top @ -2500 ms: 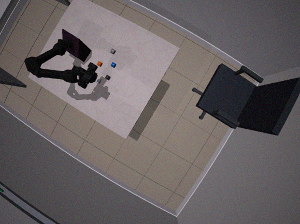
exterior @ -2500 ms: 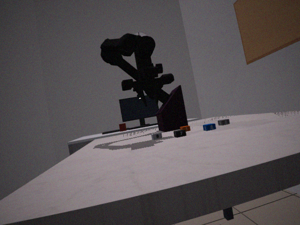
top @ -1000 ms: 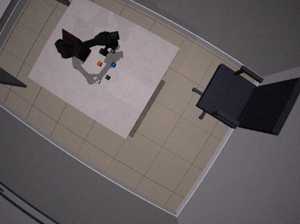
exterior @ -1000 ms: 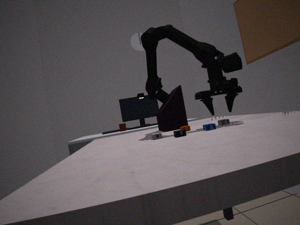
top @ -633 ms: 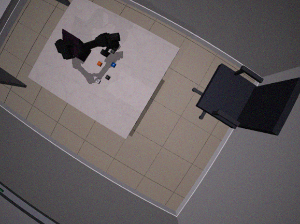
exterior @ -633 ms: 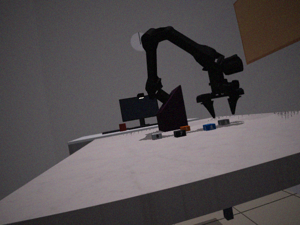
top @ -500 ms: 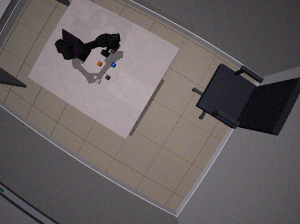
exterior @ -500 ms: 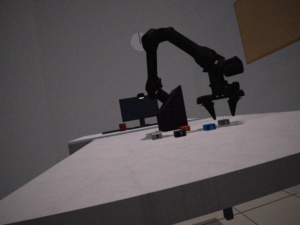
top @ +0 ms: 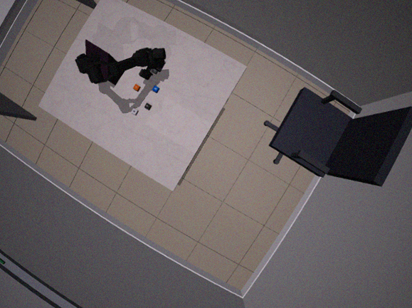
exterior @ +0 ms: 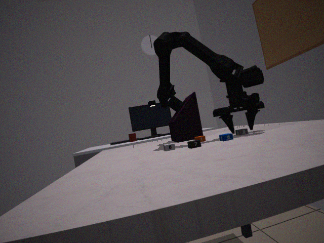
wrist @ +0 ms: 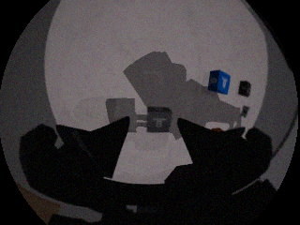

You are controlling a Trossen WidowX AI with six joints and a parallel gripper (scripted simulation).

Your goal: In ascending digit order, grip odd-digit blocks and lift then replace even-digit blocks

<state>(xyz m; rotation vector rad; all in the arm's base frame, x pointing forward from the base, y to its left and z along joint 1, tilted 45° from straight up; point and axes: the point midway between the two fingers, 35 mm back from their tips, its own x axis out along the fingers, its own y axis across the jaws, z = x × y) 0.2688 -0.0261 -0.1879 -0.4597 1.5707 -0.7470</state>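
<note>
My gripper (exterior: 242, 130) (wrist: 154, 120) is open and low over the grey block (top: 154, 71) (exterior: 239, 132) (wrist: 159, 124), one finger to each side, with gaps in the wrist view. Its digit looks like 2; the block is on the table. The blue block (top: 155, 89) (exterior: 226, 137) (wrist: 218, 82) seems to show 6. The orange block (top: 136, 87) (exterior: 199, 138) seems to show 1 and is mostly hidden by a finger in the wrist view. The black block (top: 148, 106) (exterior: 194, 144) (wrist: 244, 88) shows 7. The white block (top: 134, 112) (exterior: 168, 147) seems to show 8.
The blue block is the nearest neighbour of the grey one. A dark purple wedge (exterior: 187, 122) stands by the arm's base. The pale table (top: 182, 131) (exterior: 117, 183) carries the arm's shadow across the blocks. A chair (top: 311, 125) stands beyond the table's edge.
</note>
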